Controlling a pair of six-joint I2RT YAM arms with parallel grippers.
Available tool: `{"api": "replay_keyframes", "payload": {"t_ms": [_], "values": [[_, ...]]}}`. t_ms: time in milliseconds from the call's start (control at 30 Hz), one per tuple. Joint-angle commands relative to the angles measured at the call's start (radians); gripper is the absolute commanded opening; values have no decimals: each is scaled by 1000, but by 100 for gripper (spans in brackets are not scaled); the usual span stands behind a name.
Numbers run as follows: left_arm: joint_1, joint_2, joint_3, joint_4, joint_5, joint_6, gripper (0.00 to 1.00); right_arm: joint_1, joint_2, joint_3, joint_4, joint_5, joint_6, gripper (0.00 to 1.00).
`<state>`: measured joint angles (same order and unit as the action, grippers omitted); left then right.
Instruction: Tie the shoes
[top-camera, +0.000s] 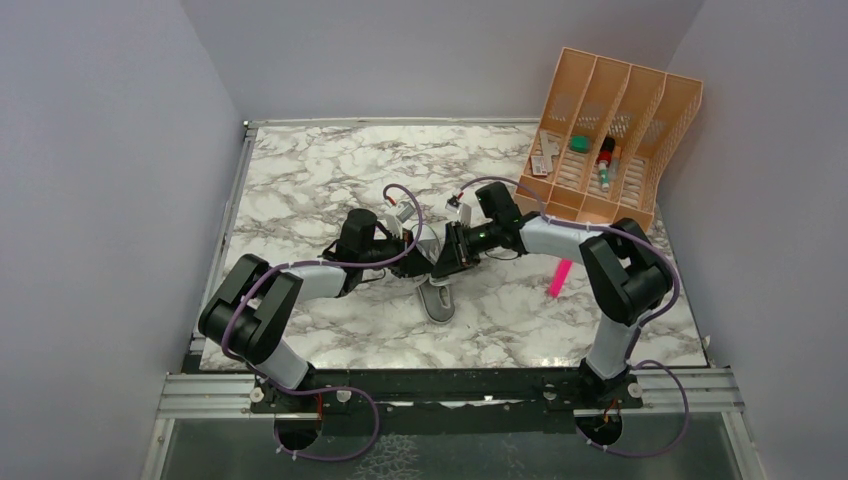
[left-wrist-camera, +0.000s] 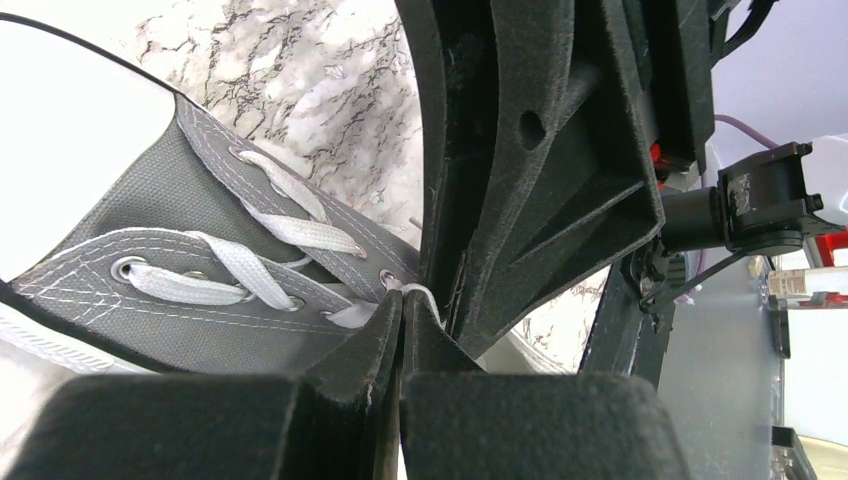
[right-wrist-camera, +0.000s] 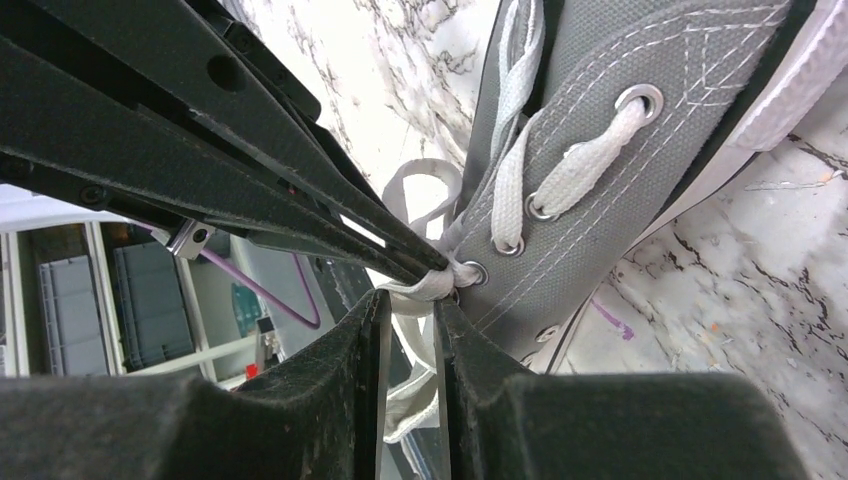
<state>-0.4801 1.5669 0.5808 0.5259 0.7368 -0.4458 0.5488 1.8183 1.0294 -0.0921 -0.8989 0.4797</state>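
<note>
The white-and-grey marbled table top (top-camera: 300, 180) carries everything. I place the rest from the small grey canvas low-top sneaker (top-camera: 437, 300), which lies near the table's middle with its white toe cap away from the arm bases. Well beyond the sneaker, off to its right, stands the peach plastic slotted rack (top-camera: 640, 110). Both arms fold in over the sneaker's open collar end.

The left gripper (left-wrist-camera: 402, 300) has its fingers pressed together on the flat white lace (right-wrist-camera: 428, 284), right at the sneaker's top metal eyelet (right-wrist-camera: 470, 270). The right gripper (right-wrist-camera: 410, 300) meets the same spot from the other side. Its fingers are almost together with a band of that lace running down between them, but they are not clamped on it. A small pink stick (top-camera: 560, 278) lies well apart to the sneaker's right.

My worries from here:
- Nothing pins the sneaker down, so a hard pull on the lace could drag or tip it.
- Both grippers sit on one short stretch, with the fingers nearly touching. A careless move could knock them together or pop the lace free.
- Pulling along the eyelet could unthread the lace.
- I see no knot yet.
</note>
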Motion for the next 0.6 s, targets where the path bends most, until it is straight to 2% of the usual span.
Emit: {"api": "replay_keyframes", "payload": {"t_ms": [0, 300, 367, 567], "values": [[-12, -24, 6, 2, 42, -2, 0, 5, 27, 21, 36, -17, 13, 28], [-12, -31, -3, 2, 44, -1, 0, 5, 23, 38, -13, 57, -20, 33], [-12, -30, -2, 2, 45, -1, 0, 6, 23, 35, -3, 57, -18, 29], [-12, -31, 1, 2, 47, -2, 0, 5, 10, 38, 9, 67, -15, 10]]}}
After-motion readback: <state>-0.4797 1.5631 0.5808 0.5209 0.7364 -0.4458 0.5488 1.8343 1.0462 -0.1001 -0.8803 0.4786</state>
